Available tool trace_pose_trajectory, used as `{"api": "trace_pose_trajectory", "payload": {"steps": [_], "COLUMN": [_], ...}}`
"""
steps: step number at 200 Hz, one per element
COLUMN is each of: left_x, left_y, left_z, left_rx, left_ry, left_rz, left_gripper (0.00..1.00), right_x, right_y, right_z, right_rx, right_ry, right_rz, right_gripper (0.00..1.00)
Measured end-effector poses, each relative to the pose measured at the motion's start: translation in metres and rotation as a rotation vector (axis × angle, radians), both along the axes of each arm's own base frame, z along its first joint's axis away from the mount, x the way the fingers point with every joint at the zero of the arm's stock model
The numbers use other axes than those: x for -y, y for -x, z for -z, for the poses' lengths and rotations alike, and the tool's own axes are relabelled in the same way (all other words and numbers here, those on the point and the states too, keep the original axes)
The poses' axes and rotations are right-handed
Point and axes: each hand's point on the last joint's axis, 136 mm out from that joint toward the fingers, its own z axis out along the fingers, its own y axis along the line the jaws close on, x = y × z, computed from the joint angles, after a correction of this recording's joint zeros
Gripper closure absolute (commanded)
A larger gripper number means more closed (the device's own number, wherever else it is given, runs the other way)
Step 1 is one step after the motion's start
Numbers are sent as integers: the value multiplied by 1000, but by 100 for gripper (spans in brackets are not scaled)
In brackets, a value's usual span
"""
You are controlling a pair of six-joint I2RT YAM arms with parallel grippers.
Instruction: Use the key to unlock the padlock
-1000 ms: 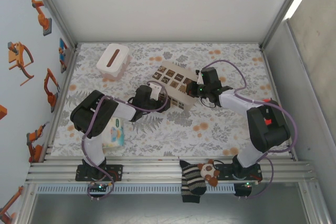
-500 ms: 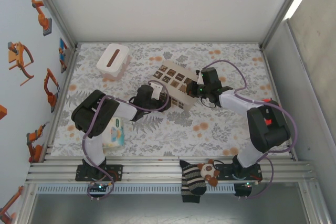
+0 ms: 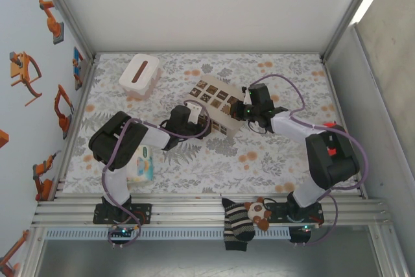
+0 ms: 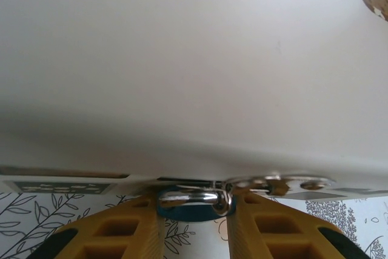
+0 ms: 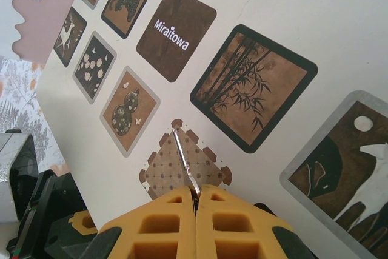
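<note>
**Padlock** (image 4: pixel 194 198): blue body, silver shackle; sits at the lower edge of the beige box (image 3: pixel 217 100), beside a metal fitting (image 4: pixel 285 183).

**Left gripper** (image 4: pixel 194 209): yellow fingers (image 4: pixel 121 235) closing on the padlock, one at each end of the shackle.

**Right gripper** (image 5: pixel 195 201): jaws together, pinching the key (image 5: pixel 185 159), a thin silver blade seen edge-on, its tip over the box's printed top.

**Box**: lies askew on the floral table (image 3: pixel 272 154), between the two grippers.

**Other items**: white tissue box (image 3: pixel 139 74) at far left; wipes pack (image 3: pixel 141 163) at near left; striped sock (image 3: pixel 235 224) and plush toy (image 3: pixel 259 212) on the front rail (image 3: pixel 181 209).
</note>
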Motion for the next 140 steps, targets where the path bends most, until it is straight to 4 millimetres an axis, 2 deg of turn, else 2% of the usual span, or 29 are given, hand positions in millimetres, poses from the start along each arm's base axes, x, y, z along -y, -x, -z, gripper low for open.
{"api": "trace_pose_trajectory", "payload": {"steps": [48, 93, 117, 140], "left_x": [-2, -3, -4, -5], "left_y": [0, 2, 3, 6], "left_z": [-3, -7, -13, -18], "left_rx": [-1, -6, -7, -17], "left_ry": [-7, -12, -11, -7], "left_rz": [-5, -6, -5, -3], "left_gripper": [74, 76, 77, 78], "right_x": [0, 3, 8, 9], "right_y": [6, 13, 27, 48], "right_z": [-6, -38, -49, -48], "right_rx": [14, 105, 153, 181], "right_ry": [-2, -15, -7, 12], "right_rz": [-13, -34, -59, -105], "right_gripper": [100, 100, 100, 100]}}
